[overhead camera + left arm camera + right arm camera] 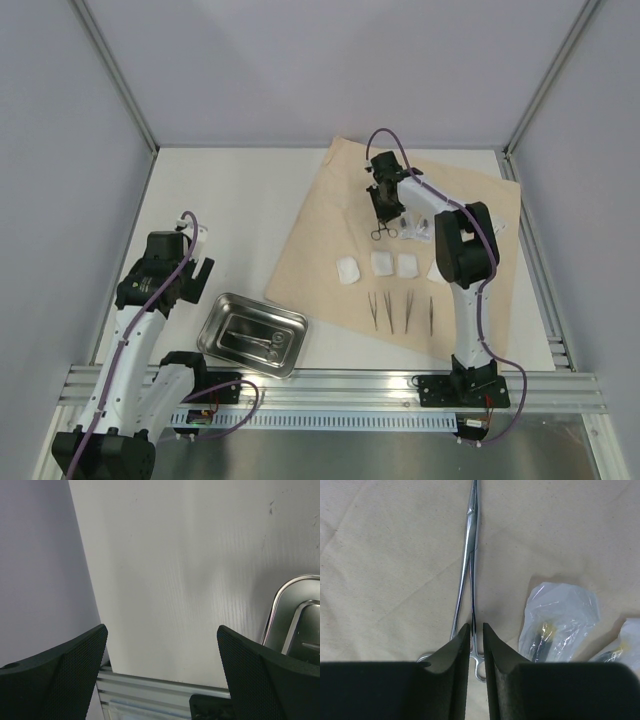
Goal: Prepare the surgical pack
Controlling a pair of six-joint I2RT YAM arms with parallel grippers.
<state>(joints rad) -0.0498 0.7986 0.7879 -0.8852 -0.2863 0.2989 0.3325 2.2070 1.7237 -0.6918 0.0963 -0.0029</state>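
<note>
No legible text, label or number anywhere.

The left gripper (161, 628) hangs with jaws spread wide above the white worktop (175, 570), its two black, fine-textured fingers (70, 672) filling the frame's lower corners. Between them, an aluminium rail (150, 690) runs along the worktop's edge. A pale grey wall (35, 565) borders the worktop on the left. At right, the curved rim of a shiny steel tray (292, 586) rests on the worktop; faint scuffs (271, 507) mark the surface at upper right.
</note>
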